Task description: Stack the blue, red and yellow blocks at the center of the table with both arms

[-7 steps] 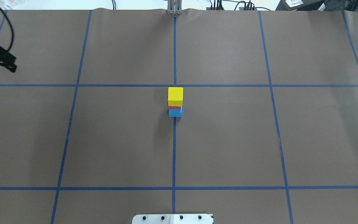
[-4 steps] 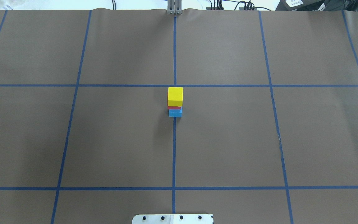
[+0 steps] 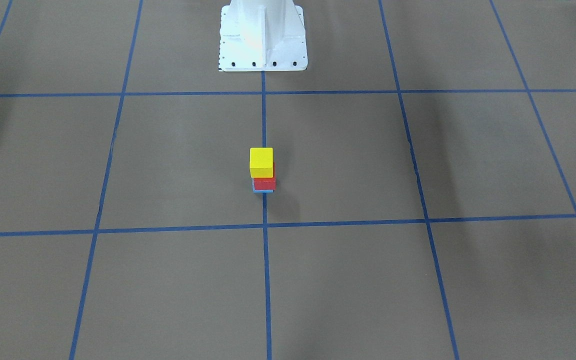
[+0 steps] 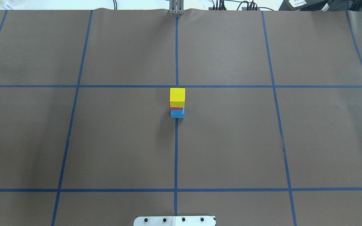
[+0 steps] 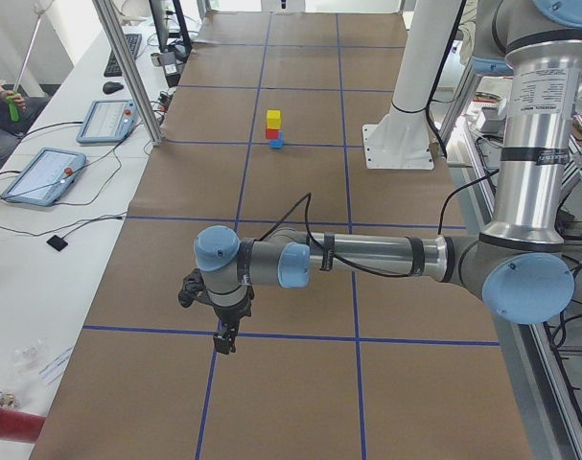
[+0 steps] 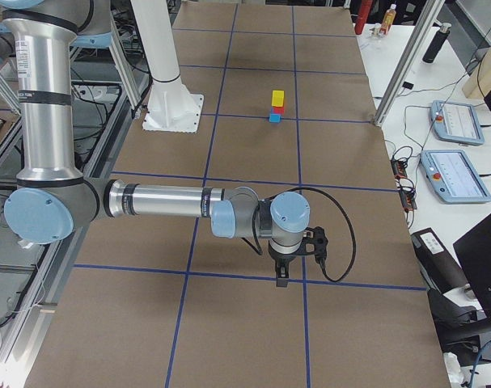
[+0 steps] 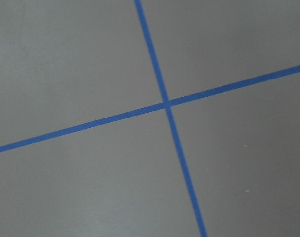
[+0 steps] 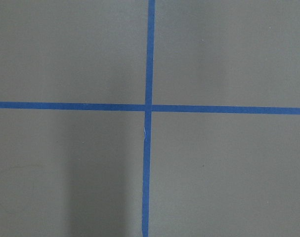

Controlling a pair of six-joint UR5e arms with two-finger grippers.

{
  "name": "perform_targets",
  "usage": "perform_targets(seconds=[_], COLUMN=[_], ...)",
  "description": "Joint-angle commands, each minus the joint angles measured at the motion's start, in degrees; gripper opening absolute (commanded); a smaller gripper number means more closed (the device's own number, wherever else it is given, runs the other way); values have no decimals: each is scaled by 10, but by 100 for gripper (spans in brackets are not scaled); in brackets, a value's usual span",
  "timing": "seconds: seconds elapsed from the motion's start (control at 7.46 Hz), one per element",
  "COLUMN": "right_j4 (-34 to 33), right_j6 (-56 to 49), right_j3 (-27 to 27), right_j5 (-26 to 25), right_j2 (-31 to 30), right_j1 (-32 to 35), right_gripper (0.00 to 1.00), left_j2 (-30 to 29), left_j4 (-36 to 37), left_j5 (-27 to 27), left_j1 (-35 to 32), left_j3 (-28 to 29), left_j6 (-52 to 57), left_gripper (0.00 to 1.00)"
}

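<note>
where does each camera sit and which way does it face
Front-facing: across table, facing robot's base over block stack.
Overhead: behind robot, looking forward; same stack, base edge.
Exterior left: table end; left arm near.
Exterior right: opposite end; right arm near.
Left wrist: down at tape cross; no body.
Right wrist: likewise, another tape cross.

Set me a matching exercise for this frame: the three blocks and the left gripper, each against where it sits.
Things:
1. yellow block
2. red block
3. blue block
4. left gripper

Places:
A. lowest of the three
B. above a tape crossing, far from the blocks
C. topmost of the three
D. between the other two

Pairs: 1-C, 2-D, 3-A, 4-B.
</note>
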Motion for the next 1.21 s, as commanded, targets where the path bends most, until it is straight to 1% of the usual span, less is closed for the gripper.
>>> perform_targets(seconds=[0.0, 0.13, 0.27, 0.4, 1.07], right_j4=[-3, -4, -4, -4, -5], right_j6=[2, 2, 2, 2, 2], right_j3=[-1, 1, 2, 2, 0], right_j5=[1, 2, 2, 2, 3], right_j2=[1, 0, 1, 1, 0], right_j1=[0, 0, 0, 0, 0], right_gripper=[99, 99, 99, 99, 99], left_j2=[3, 6, 16, 37, 39], left_j4=[-18, -18, -17, -16, -16], left_j5=[-26, -45, -46, -46, -40], left_j1=[-12, -12, -11, -10, -9], left_j3=[12, -1, -37, -67, -60], left_j6=[-12, -42, -90, -105, -107], left_gripper=[100, 100, 100, 100, 100])
